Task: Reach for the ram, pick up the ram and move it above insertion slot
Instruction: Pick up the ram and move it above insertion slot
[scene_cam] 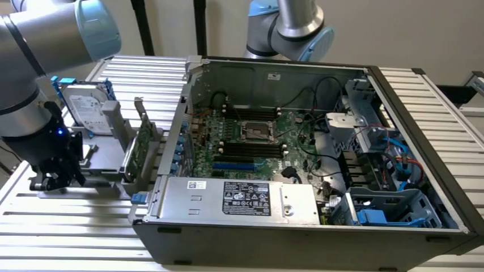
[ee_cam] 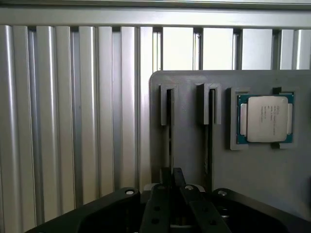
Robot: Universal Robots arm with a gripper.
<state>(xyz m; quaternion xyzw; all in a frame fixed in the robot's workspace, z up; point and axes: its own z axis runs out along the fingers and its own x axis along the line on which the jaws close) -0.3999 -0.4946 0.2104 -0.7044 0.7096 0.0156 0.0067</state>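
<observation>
Slats of silver metal make up the big table [scene_cam: 68,226]. On it sits an open computer case [scene_cam: 302,243]. The long black insertion slot [scene_cam: 253,150] lies among others like it on the green board inside. The robot arm [scene_cam: 22,107] bends down at the exterior view's left, well apart from that slot. Its gripper [scene_cam: 54,180] is low over a grey holder [ee_cam: 189,160] beside the case. A hard drive [scene_cam: 81,107] stands upright close by. The fingers [ee_cam: 158,204] are nearly together. They pinch what looks like the ram [ee_cam: 169,136], a thin strip standing on edge in a groove of the holder. A small square chip [ee_cam: 266,119] rests in the holder too.
</observation>
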